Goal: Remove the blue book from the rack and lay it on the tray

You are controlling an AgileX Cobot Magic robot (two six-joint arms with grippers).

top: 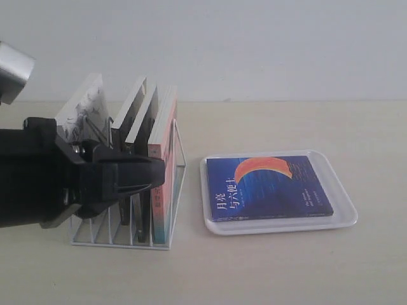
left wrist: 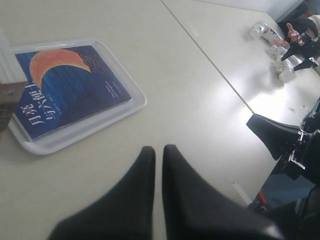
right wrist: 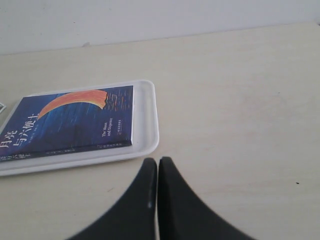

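left end effector [left wrist: 159, 149] closed, empty; blue bk [top: 270, 187] flat on tray [top: 280, 227]

Blue book [top: 270, 188] flat, cover-up, inside white tray [top: 343, 203].

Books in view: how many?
5. The blue book lies flat on the tray; four lean in the rack, pink-and-teal one nearest the tray. The left gripper may hide others.

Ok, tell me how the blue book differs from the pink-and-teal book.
The blue book lies flat, cover up, in the tray; the pink-and-teal book stands on edge in the rack, leaning a little. The blue book shows a dark blue cover with an orange crescent; the pink-and-teal book shows mainly its spine, pink fading to teal. Both are books on the same table.
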